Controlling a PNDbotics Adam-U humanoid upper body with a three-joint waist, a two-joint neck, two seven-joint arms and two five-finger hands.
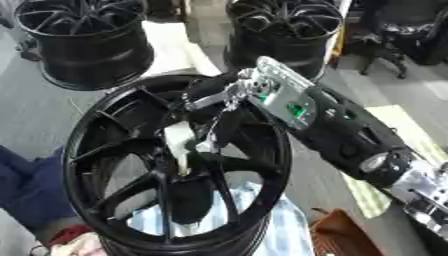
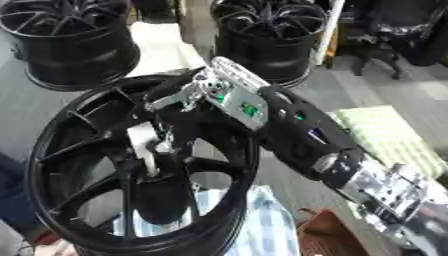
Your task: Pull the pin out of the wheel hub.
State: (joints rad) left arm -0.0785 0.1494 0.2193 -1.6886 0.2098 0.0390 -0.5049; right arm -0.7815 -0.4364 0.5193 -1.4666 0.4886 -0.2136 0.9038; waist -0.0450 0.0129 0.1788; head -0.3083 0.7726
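Floor-side hub (image 1: 175, 165); pin (image 1: 179, 145) (whitish) by the fingertips, pinched or not unclear

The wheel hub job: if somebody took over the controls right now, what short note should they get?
Right hand: reaching into the centre of the wheel hub, fingers at the pale pin; whether they actually pinch it is unclear.
Left hand: not in view.
Wheel hub: tilted toward the camera; a person's sleeve sits at its lower left.
Done: the reach to the pin.
Left: pull the pin out; it sits in the hub centre.
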